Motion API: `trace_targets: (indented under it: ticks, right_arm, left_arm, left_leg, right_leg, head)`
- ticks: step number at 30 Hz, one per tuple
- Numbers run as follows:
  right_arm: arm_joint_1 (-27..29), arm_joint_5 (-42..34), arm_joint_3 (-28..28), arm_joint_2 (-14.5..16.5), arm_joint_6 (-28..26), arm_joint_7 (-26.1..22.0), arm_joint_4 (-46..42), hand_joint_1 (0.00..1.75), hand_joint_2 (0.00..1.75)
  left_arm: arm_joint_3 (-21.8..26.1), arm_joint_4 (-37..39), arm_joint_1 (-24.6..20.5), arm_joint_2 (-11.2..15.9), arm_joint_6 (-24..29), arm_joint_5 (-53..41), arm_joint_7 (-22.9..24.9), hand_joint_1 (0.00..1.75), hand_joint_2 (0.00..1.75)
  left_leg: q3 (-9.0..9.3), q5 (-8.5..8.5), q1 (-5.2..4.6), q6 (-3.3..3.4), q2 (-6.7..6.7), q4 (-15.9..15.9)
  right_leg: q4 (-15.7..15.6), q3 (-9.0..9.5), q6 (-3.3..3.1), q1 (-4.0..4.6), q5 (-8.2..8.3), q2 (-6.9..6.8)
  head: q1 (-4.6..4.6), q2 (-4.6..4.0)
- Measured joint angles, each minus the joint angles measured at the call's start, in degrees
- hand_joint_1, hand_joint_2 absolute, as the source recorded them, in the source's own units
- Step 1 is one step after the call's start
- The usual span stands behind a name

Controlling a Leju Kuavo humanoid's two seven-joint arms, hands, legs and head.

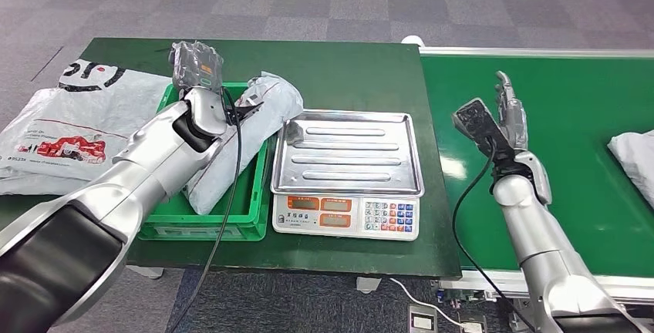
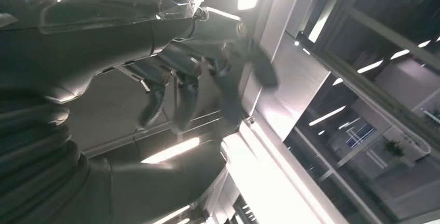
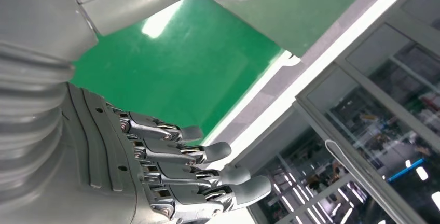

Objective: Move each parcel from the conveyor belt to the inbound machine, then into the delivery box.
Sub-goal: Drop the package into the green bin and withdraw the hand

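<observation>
A grey plastic parcel (image 1: pixel 270 105) lies slanted in the green delivery crate (image 1: pixel 208 229), one end resting over the crate's far rim. My left hand (image 1: pixel 197 65) is raised above the crate's far end, just left of the parcel, with its fingers (image 2: pixel 176 89) apart and holding nothing. The scale (image 1: pixel 347 213) with its steel tray (image 1: pixel 347 152) is bare. My right hand (image 1: pixel 509 113) hovers over the green conveyor belt (image 1: pixel 571 102), its fingers (image 3: pixel 207 175) straight and empty. Another white parcel (image 1: pixel 634 156) lies at the belt's right edge.
A large white printed bag (image 1: pixel 69 125) lies on the dark green table (image 1: pixel 347 71), left of the crate. Black cables hang from both wrists. The conveyor's green belt borders the table's right side.
</observation>
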Motion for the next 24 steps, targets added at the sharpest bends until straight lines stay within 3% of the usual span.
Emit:
trace_targets:
  ticks: [9, 13, 15, 19, 21, 24]
  right_arm:
    - [-0.43, 0.11, 1.56, -0.20, 0.74, 1.43, 1.34, 0.00, 1.75]
    - [-0.10, 1.00, 2.16, -0.63, 0.67, 3.12, 1.41, 0.00, 1.75]
    - [0.16, 2.29, 2.28, -0.80, 0.30, 4.18, 1.42, 0.00, 1.75]
    - [0.19, 6.72, 2.63, -1.04, -1.60, 6.28, 1.59, 0.00, 1.75]
    - [0.13, 8.18, 2.64, -1.04, -2.38, 6.76, 1.95, 0.00, 1.75]
    - [0.07, 9.05, 2.64, -1.04, -2.76, 6.95, 2.51, 0.00, 1.75]
  left_arm:
    - [0.00, 0.72, -0.11, 0.73, -2.46, 0.56, 0.71, 0.00, 1.75]
    - [0.38, 0.63, -0.11, 1.00, 4.81, 2.22, 0.45, 0.00, 1.75]
    - [2.26, 0.24, 0.04, 0.64, 12.61, 7.16, -2.87, 0.00, 1.75]
    - [10.23, -1.25, 1.47, -1.74, 27.04, 22.18, -16.77, 0.00, 1.75]
    - [14.34, -1.94, 2.68, -3.20, 30.28, 26.81, -21.89, 0.00, 1.75]
    - [18.90, -2.62, 4.19, -4.71, 31.73, 28.78, -24.23, 0.00, 1.75]
  left_leg:
    - [-0.01, 0.00, -0.01, 0.00, 0.01, 0.00]
    - [0.00, 0.00, -0.01, 0.00, 0.00, 0.01]
    - [-0.01, 0.00, -0.01, 0.00, 0.00, 0.01]
    - [-0.02, -0.02, -0.04, 0.01, 0.01, 0.01]
    - [-0.02, -0.04, -0.06, 0.04, 0.02, 0.01]
    - [-0.02, -0.05, -0.07, 0.05, 0.03, 0.01]
  right_leg:
    - [0.00, 0.00, 0.00, -0.01, 0.00, 0.02]
    - [-0.01, -0.01, 0.00, -0.01, 0.00, 0.01]
    - [-0.01, -0.02, 0.00, -0.02, 0.00, 0.01]
    - [-0.02, -0.01, 0.00, -0.05, 0.00, 0.03]
    - [-0.02, -0.01, 0.01, -0.06, 0.00, 0.04]
    - [-0.03, -0.01, 0.01, -0.06, 0.00, 0.06]
  head:
    - [0.00, 0.00]
    - [0.00, 0.00]
    - [0.00, 0.00]
    - [0.00, 0.00]
    - [0.00, 0.00]
    - [0.00, 0.00]
